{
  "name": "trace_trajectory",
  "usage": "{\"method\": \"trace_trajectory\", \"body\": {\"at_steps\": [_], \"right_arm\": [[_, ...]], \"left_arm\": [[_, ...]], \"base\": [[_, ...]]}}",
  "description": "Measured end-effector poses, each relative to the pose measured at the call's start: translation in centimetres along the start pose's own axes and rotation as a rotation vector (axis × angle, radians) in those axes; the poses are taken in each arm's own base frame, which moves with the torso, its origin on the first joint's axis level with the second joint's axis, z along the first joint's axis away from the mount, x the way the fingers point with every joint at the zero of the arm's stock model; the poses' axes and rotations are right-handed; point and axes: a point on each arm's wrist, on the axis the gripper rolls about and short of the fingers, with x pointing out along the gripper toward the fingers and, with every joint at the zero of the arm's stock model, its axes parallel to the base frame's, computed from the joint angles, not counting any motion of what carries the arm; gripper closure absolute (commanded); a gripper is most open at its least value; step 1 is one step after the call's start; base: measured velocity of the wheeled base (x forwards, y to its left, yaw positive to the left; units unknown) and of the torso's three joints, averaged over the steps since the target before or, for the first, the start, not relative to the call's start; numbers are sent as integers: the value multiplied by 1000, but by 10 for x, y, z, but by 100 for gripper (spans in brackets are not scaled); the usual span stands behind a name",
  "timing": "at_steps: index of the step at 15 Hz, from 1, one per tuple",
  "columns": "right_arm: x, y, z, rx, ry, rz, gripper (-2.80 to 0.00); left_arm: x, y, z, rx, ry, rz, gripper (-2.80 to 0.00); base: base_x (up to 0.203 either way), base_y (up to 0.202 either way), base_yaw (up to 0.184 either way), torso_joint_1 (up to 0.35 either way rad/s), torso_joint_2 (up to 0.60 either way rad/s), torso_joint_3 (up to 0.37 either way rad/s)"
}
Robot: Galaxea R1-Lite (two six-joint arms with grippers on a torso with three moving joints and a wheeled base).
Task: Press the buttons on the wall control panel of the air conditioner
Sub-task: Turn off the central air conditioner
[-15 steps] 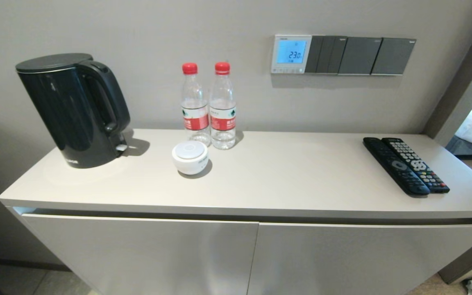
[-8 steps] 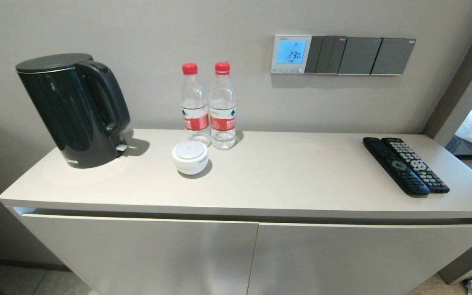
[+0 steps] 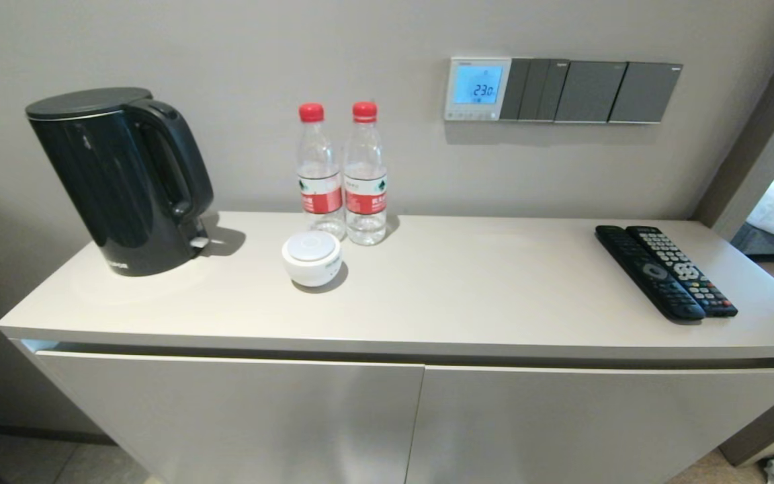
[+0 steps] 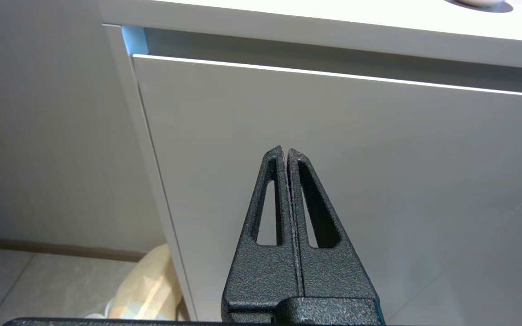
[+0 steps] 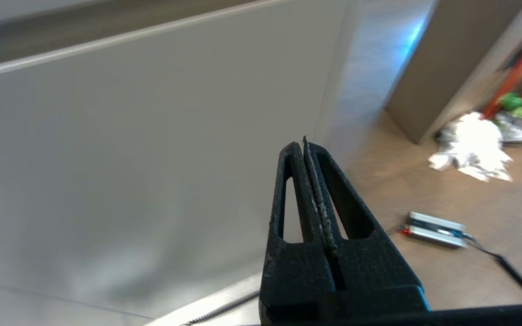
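Note:
The air conditioner's wall control panel (image 3: 478, 88) is a small white-framed square on the wall above the cabinet, its screen lit pale blue with the digits 23.0. Its buttons (image 3: 471, 115) are a row of tiny pale grey keys along its bottom edge. Neither gripper shows in the head view. My left gripper (image 4: 285, 151) is shut and empty, low in front of the cabinet's left door. My right gripper (image 5: 303, 144) is shut and empty, low in front of the cabinet's right door near its right edge.
Dark grey switch plates (image 3: 592, 91) sit right of the panel. On the cabinet top (image 3: 467, 296) stand a black kettle (image 3: 121, 178), two water bottles (image 3: 343, 175), a white round container (image 3: 312, 257) and two black remotes (image 3: 666, 270). A doorway opens at the right.

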Motion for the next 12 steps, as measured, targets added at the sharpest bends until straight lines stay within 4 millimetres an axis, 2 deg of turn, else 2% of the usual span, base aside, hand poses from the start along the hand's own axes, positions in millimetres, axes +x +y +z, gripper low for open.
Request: {"method": "trace_trajectory", "body": {"at_steps": [6, 12], "right_arm": [[-4, 6, -3, 8, -10, 263, 0], [-5, 6, -8, 7, 21, 301, 0]], "left_arm": [[0, 0, 0, 0, 0, 0, 0], [0, 0, 0, 0, 0, -1, 0]], "base": [[0, 0, 0, 0, 0, 0], [0, 0, 0, 0, 0, 0]]}}
